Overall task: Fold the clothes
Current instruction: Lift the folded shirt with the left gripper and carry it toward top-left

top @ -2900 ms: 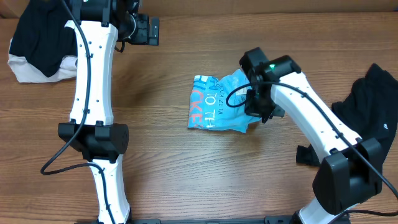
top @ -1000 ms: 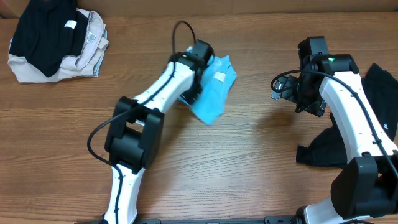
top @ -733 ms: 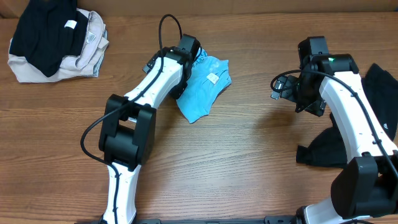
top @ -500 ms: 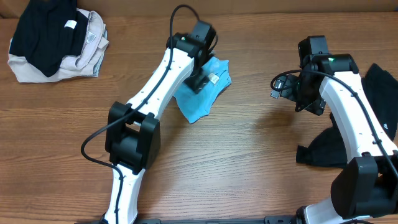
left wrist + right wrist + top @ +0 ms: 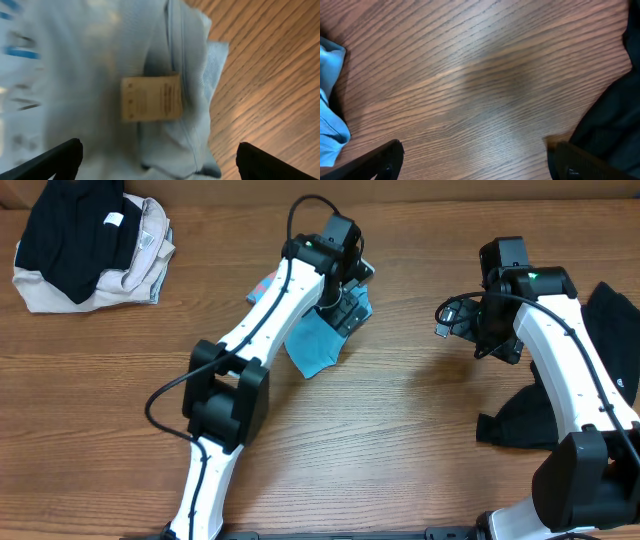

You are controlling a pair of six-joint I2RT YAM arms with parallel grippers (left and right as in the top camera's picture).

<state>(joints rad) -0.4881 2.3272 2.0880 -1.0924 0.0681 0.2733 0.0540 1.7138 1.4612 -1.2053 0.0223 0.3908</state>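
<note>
Overhead view: the light blue T-shirt (image 5: 318, 348) lies on the table (image 5: 400, 440), long axis from near-left to far-right, under the open left end effector (image 5: 345, 305); right end effector (image 5: 447, 320) open too. Only left wrist view shows its tan label (image 5: 151, 98)

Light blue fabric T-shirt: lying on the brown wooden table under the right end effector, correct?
No. The overhead view shows the light blue fabric T-shirt on the brown wooden table under the left end effector, not the right; the right end effector hangs apart over bare wood.
</note>
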